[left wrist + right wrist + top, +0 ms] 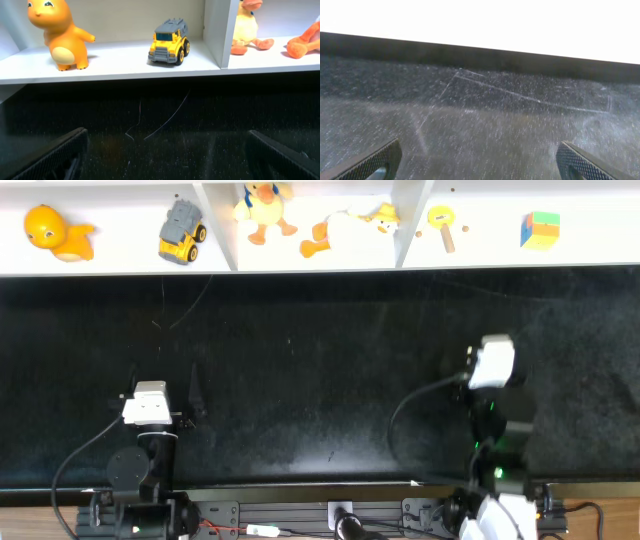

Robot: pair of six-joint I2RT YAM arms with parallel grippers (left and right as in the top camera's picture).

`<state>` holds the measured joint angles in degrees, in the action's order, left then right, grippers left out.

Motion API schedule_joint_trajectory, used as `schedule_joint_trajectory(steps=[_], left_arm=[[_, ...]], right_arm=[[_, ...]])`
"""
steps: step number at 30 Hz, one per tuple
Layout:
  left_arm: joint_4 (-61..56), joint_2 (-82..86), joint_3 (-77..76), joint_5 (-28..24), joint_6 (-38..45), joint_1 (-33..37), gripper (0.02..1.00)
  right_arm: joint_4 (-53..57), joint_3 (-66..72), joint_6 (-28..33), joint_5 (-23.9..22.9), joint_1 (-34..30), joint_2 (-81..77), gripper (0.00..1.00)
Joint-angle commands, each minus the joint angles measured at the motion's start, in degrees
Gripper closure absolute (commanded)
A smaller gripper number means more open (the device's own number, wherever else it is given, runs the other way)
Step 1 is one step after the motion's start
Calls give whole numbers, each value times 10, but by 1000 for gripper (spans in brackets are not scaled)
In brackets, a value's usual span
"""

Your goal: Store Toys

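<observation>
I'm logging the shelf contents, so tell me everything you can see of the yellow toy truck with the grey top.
The yellow toy truck with grey top looks like moulded plastic: yellow cab, grey load section, black wheels. It stands upright on its wheels on the white shelf, nose toward the black table, between the orange plastic figure and a white divider, touching neither.

A robot lab bench dressed up as a toy corner: a scratched black worktop [320,360] under the left gripper [167,150], a white shelf [125,67] with partitions ahead of it holding a toy truck [169,42], and cables [392,425] and a metal rail [290,508] behind the arms.
</observation>
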<state>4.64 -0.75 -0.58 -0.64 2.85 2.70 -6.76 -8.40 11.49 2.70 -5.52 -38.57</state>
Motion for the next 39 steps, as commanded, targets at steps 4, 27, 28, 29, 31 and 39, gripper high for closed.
schedule_joint_trajectory(steps=[4,27,28,29,31,39], left_arm=[[0,6,1,-5,-12,-2,23],[0,6,1,-5,-12,-2,20],[0,6,1,-6,-12,-2,20],[0,6,1,-5,-12,-2,20],[0,6,1,-6,-12,-2,23],[0,6,1,-6,-12,-2,20]], right_arm=[[54,82,-24,-5,42,221,5],[112,81,-14,-38,13,383,5],[112,81,-14,-38,13,383,5],[112,81,-14,-38,13,383,5],[112,81,-14,-38,13,383,7],[112,81,-14,-38,11,383,5]])
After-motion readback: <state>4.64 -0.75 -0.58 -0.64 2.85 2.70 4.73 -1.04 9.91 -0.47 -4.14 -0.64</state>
